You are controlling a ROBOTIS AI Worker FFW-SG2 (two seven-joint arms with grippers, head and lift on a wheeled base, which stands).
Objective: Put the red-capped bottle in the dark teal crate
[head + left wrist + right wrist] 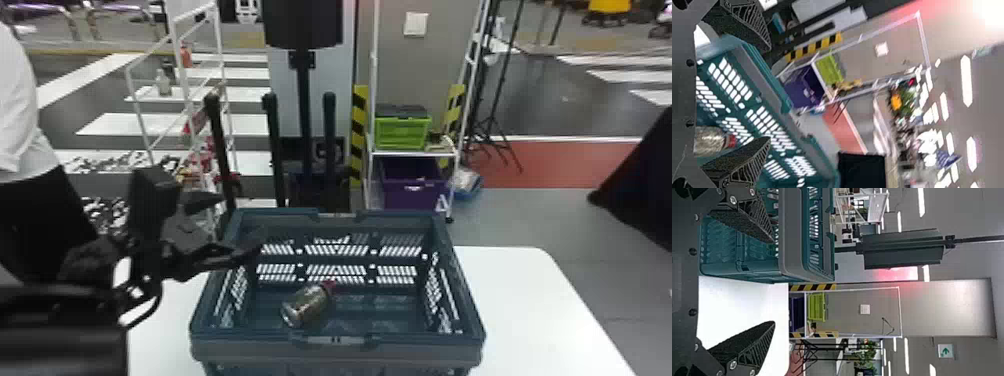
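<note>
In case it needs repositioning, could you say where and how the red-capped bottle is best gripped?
Probably mid-body, from above into the open crate, squeezing across its width: the bottle lies on its side, cap pointing away and rightward.

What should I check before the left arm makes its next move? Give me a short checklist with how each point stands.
1. Bottle inside the crate: ok.
2. Bottle upright: not ok, it lies on its side.
3. Red cap on: ok.
4. Left gripper open and empty: ok.
5. Left gripper free of the crate's rim: cannot tell, a finger overlaps it in the head view.
6. Right gripper open and empty: ok.
</note>
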